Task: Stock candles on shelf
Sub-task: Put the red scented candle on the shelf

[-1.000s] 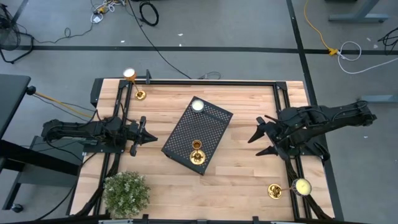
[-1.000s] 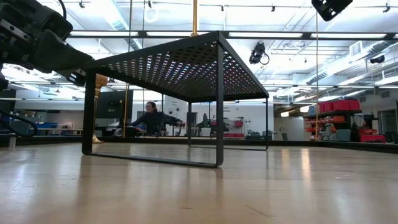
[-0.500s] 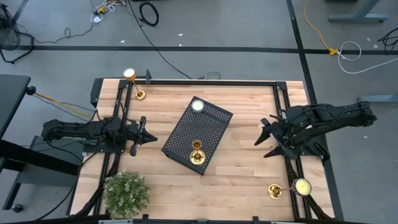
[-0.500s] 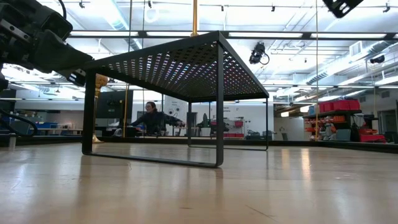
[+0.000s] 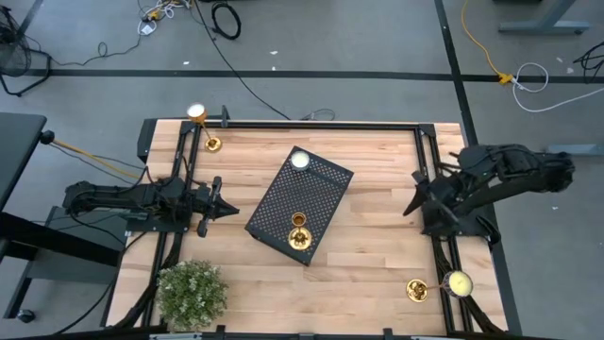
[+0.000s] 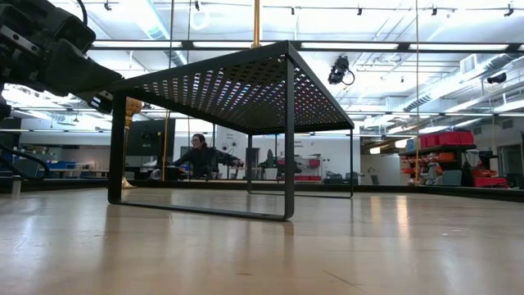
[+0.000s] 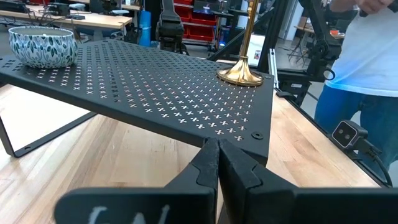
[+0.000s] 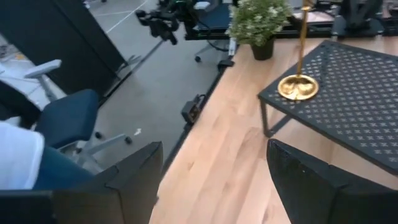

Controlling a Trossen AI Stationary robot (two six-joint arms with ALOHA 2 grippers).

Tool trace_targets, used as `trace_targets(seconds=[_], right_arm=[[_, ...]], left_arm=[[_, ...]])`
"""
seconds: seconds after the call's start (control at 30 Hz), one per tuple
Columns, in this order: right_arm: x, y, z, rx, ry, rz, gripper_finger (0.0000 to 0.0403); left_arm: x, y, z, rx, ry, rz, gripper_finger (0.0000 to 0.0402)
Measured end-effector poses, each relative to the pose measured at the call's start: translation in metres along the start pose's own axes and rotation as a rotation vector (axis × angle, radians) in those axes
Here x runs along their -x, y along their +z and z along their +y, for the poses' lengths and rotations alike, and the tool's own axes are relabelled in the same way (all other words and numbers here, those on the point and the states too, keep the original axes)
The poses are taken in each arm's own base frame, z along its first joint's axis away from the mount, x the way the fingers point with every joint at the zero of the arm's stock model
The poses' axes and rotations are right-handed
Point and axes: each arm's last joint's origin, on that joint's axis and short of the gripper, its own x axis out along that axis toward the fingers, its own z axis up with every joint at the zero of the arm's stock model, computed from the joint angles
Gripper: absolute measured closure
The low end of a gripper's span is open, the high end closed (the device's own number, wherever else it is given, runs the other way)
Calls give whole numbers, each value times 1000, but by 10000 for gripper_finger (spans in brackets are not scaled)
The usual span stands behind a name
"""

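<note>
The black perforated shelf (image 5: 300, 205) stands on its legs mid-table. One gold candle (image 5: 299, 231) stands by its brass base on the shelf's near end; it also shows in the left wrist view (image 7: 240, 71) and the right wrist view (image 8: 300, 84). A second candle (image 5: 213, 144) stands at the table's far left corner, a third (image 5: 416, 289) at the near right corner. My left gripper (image 5: 231, 210) is shut and empty, just left of the shelf (image 7: 155, 81). My right gripper (image 5: 415, 194) is open and empty near the table's right edge.
A patterned bowl (image 7: 42, 45) sits on the shelf's far end (image 5: 299, 160). A bushy green plant (image 5: 192, 293) stands at the near left corner. Bare wood lies between the shelf and the right edge. A person (image 7: 367, 56) stands beyond the table.
My right gripper has drawn back from the shelf toward the table's right edge and risen out of the low view, staying open and empty. The candles and the shelf have kept still.
</note>
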Motion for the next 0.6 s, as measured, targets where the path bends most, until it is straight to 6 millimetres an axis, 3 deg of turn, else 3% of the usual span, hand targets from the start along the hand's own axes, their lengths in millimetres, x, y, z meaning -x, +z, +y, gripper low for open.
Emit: trace_targets(seconds=[0.33,0.6], right_arm=[[17,7,13,87,96,14,117],[17,3,25,226,238,58,117]], left_arm=[[0,0,0,0,0,0,387],[0,0,0,0,1,0,387]])
